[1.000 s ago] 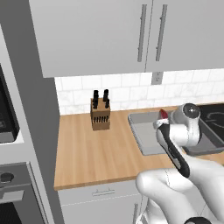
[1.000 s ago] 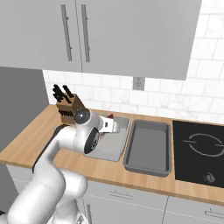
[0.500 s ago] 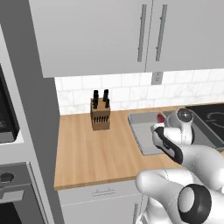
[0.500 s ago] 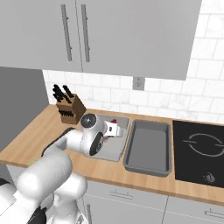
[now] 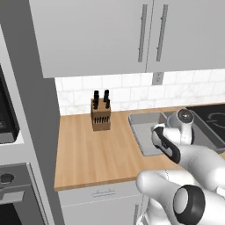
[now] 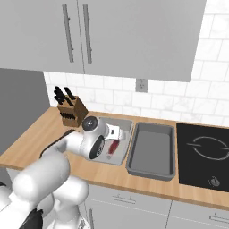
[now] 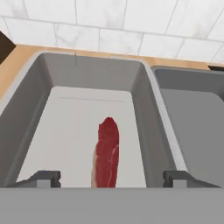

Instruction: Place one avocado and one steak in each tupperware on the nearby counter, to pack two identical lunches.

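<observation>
Hovering over the left tupperware [image 7: 26, 127] w/ jaws spread wide and nothing between them, the gripper [image 7: 111, 177] sits at the bottom edge of the hand view, fingertips [image 7: 43, 178] well apart. Steak [image 7: 107, 153] lies flat on that bin's floor, lower centre of the hand view, also seen as a red strip in the right base view [image 6: 113, 146], centre frame. Second tupperware [image 6: 152, 150] just beside it, to the right on the counter [image 5: 88, 149]; its visible floor looks bare. No avocado seen in either bin. Judging progress: one steak of two placed; still left are a steak for bin no. 2 plus both avocados. Knife block [image 5: 100, 115] stands upper left of centre in left base view, apart from the bins.
</observation>
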